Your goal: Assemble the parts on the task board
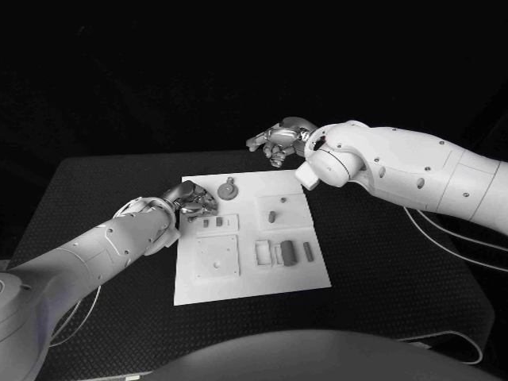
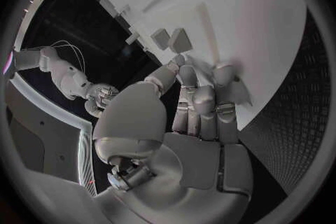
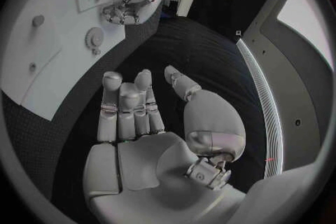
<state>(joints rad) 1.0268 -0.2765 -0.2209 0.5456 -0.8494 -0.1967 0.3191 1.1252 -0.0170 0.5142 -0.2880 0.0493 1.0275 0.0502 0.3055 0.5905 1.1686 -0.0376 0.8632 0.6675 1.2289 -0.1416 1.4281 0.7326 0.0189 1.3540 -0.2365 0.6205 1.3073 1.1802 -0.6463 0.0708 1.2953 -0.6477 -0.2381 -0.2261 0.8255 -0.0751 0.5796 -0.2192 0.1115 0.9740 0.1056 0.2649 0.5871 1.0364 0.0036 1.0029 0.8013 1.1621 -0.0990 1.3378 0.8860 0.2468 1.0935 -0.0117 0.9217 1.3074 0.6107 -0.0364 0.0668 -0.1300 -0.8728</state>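
- A white task board [image 1: 248, 274] lies in the middle of the black table [image 1: 94, 182] in front of me, with small grey parts set across it.
- My left hand [image 1: 189, 200] is low over the board's left edge, beside two small parts [image 1: 214, 223] lying in a shallow recess. In my left wrist view, its fingers [image 2: 203, 95] lie close together against the white surface, thumb tip near two small blocks [image 2: 171, 39]. I cannot tell whether it holds anything.
- My right hand [image 1: 280, 138] hangs off the board, above the table past its far edge. Its fingers [image 3: 129, 106] are partly curled and close together, thumb to the side, palm bare.
- A round toothed part with a stem [image 1: 229, 189] sits just beside my left hand. One small upright part [image 1: 274, 214] stands in the square plate to its right. Long bars [image 1: 286, 252] lie in slots nearer me.
- I judge assembly is at an early stage, with my left hand either setting down or picking up a piece.
- The next move calls for careful handling of one small part without nudging its neighbour.
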